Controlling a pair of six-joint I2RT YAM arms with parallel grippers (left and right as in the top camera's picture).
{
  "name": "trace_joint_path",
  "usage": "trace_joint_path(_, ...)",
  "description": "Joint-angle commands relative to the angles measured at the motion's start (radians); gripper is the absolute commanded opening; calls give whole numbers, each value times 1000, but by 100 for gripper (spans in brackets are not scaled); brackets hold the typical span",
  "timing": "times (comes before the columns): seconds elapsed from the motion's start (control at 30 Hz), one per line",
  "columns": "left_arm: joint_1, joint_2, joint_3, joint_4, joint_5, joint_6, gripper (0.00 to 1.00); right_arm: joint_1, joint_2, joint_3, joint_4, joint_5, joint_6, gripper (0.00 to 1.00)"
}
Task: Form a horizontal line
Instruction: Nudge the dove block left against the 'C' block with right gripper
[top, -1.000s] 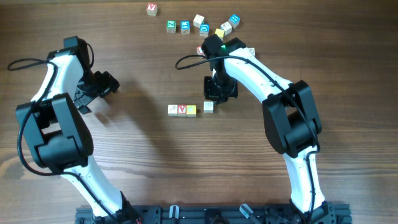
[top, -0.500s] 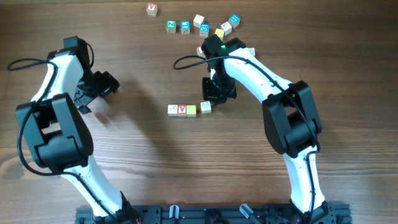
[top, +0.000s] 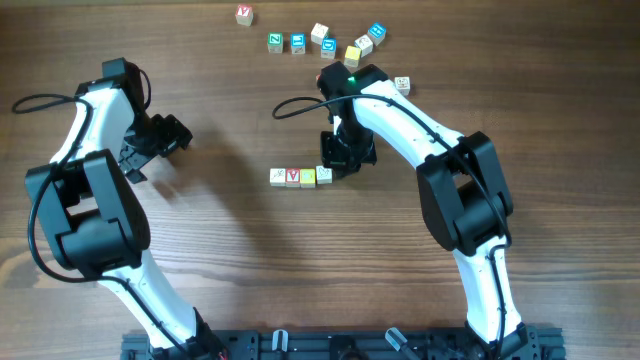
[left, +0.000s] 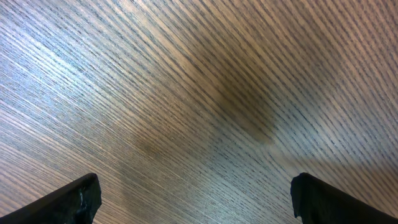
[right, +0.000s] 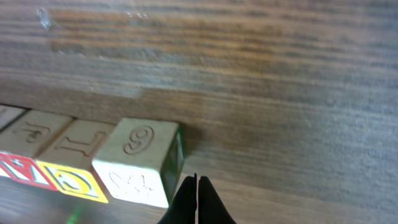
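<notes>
Four small cubes lie in a row on the table: a cream cube (top: 278, 177), a red "V" cube (top: 293, 177), a yellow cube (top: 308, 177) and a white cube (top: 324, 174), which sits a touch higher than the rest. My right gripper (top: 338, 163) is shut with nothing in it, its tips at the white cube's right side. In the right wrist view the shut tips (right: 197, 186) sit by the corner of the white cube (right: 140, 162), with the yellow cube (right: 68, 158) beside it. My left gripper (top: 165, 135) is open over bare wood (left: 196, 193), far left of the row.
Several loose letter cubes lie at the far edge, among them a red-lettered one (top: 244, 14), blue-lettered ones (top: 298, 42) and a yellow one (top: 352, 53). One more cube (top: 401, 85) lies beside the right arm. A black cable (top: 295, 103) loops left of the right wrist.
My right gripper has slid left, still shut, and the white cube has moved left with it up to the yellow cube's end of the row. The left arm has stayed put.
</notes>
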Motion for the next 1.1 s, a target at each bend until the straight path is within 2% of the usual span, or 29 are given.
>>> trace_joint_path(0.0, 3, -9, 0, 0, -10, -2, 100, 2, 5, -3, -4, -17, -17, 4)
trace_joint_path(0.63, 3, -9, 0, 0, -10, -2, 100, 10, 5, -3, -1, -29, 8, 4)
trace_joint_path(0.77, 3, -9, 0, 0, -10, -2, 100, 10, 5, -3, 27, 31, 9, 4)
trace_joint_path(1.07, 3, -9, 0, 0, -10, -2, 100, 17, 5, -3, 27, -14, 29, 4)
